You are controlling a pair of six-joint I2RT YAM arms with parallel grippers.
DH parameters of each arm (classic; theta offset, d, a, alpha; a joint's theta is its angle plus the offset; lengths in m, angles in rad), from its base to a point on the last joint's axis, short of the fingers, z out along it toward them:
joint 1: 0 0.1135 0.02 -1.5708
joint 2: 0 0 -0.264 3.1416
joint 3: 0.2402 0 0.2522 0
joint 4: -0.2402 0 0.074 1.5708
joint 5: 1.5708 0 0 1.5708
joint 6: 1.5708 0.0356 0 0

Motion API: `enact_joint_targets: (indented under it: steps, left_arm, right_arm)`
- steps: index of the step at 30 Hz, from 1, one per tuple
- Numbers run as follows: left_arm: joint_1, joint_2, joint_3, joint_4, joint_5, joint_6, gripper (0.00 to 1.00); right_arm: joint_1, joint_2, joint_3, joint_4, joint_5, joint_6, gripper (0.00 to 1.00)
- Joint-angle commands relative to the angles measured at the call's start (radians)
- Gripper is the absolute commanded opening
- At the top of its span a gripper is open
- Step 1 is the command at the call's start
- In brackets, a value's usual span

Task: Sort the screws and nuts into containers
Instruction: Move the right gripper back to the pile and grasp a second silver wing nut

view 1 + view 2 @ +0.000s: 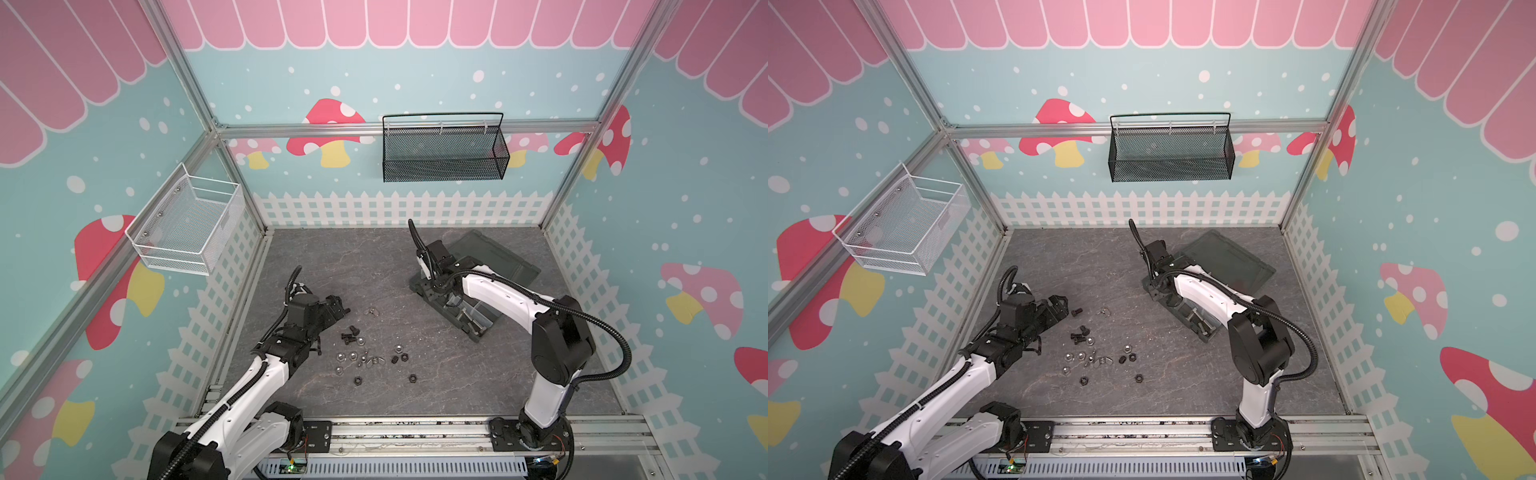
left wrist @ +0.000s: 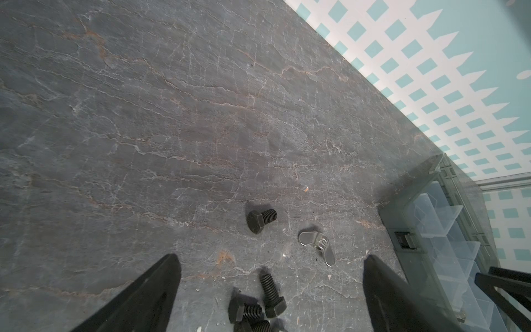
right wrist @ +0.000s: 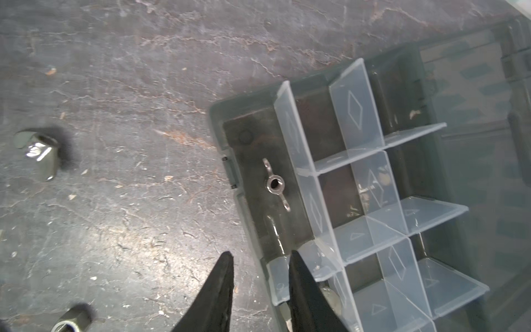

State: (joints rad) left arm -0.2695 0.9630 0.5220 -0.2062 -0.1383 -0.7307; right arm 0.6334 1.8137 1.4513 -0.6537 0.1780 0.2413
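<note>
Silver wing nut (image 3: 275,185) | lies in box compartment (image 3: 249,149) | clear of right gripper (image 3: 261,257)

Dark grey stone-patterned tabletop (image 1: 374,266), veined with pale and rust lines. Toward the far right corner, a grey-green organizer box (image 3: 216,113), askew to the edges, lid (image 1: 498,257) laid open toward that corner. Left of the middle, nearer the front edge, loose hardware well apart from the box: black bolts (image 1: 349,334), a silver wing nut (image 1: 371,311), silver nuts (image 1: 347,358), black nuts (image 1: 356,380). Fine specks of debris (image 2: 306,189) scattered about.
</note>
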Motion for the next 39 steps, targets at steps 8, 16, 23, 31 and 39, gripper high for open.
enact_joint_targets:
  steps: [8, 16, 23, 31, 39]
  left_arm:
    - [0.007, 0.016, -0.013, 0.001, -0.007, -0.026, 1.00]
    - [0.007, 0.011, -0.017, 0.001, -0.012, -0.023, 1.00]
    - [0.008, 0.018, -0.021, 0.005, -0.012, -0.024, 1.00]
    - [0.007, 0.028, -0.019, 0.010, -0.009, -0.024, 1.00]
    - [0.008, 0.036, -0.023, 0.018, 0.000, -0.031, 1.00]
  right_arm:
    - [0.172, 0.194, 0.129, 0.017, -0.100, 0.037, 0.41]
    - [0.215, 0.318, 0.245, 0.045, -0.161, 0.038, 0.50]
    - [0.215, 0.389, 0.310, 0.054, -0.175, 0.028, 0.55]
    - [0.218, 0.444, 0.353, 0.048, -0.184, 0.018, 0.56]
    - [0.219, 0.482, 0.385, 0.038, -0.172, 0.018, 0.57]
